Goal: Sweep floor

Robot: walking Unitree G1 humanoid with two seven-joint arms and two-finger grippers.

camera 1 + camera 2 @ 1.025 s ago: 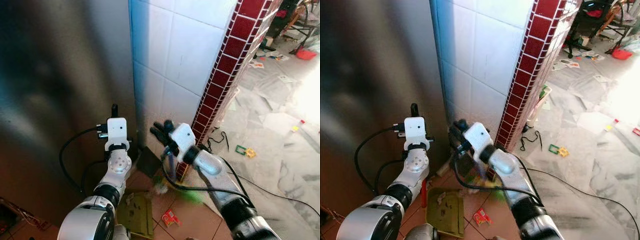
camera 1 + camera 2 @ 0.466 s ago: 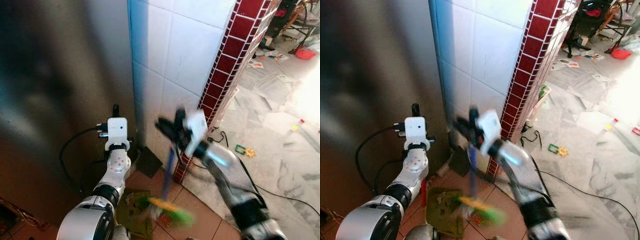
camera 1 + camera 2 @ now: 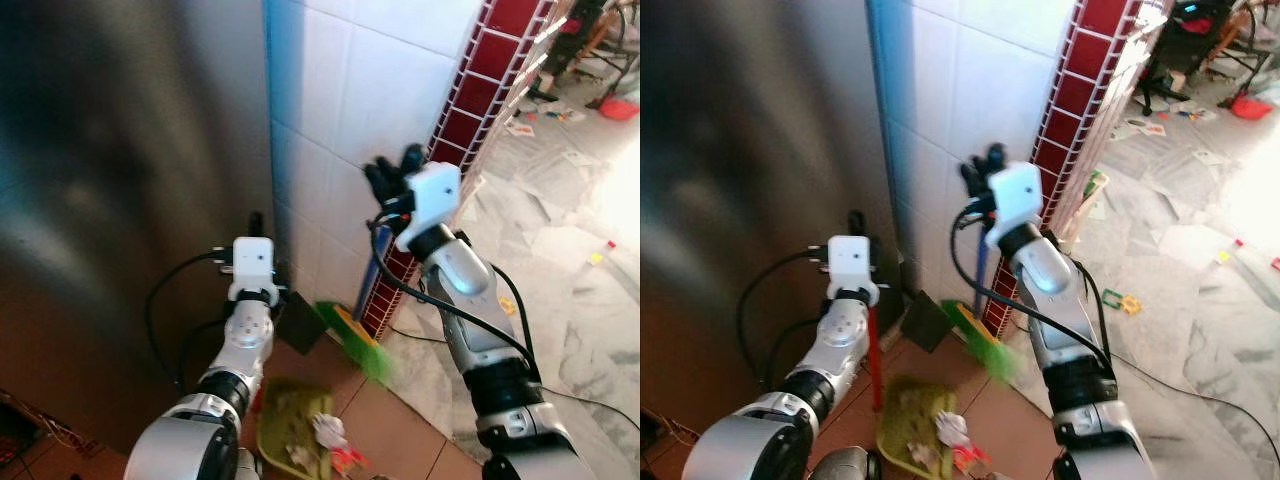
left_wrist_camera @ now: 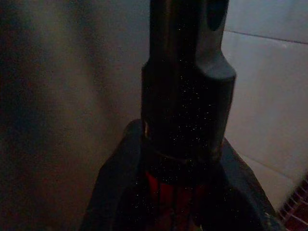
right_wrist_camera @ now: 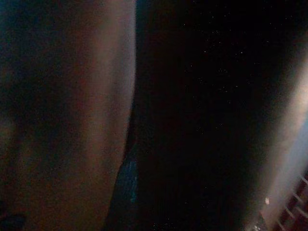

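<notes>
Our right gripper (image 3: pixel 983 170) is raised against the white tiled wall (image 3: pixel 970 90), its fingers clamped on the blue handle of the broom (image 3: pixel 981 270), whose green bristles hang at about 6 o'clock from it, lifted just above the terracotta floor (image 3: pixel 1020 420). Our left gripper (image 3: pixel 855 225), at roughly 8 o'clock from the right one, is closed on the red upright handle of the dustpan (image 3: pixel 915 420). The green pan sits on the floor at 6 o'clock below it, holding crumpled paper and scraps. At 3 o'clock, litter dots the marble floor (image 3: pixel 1200 300).
</notes>
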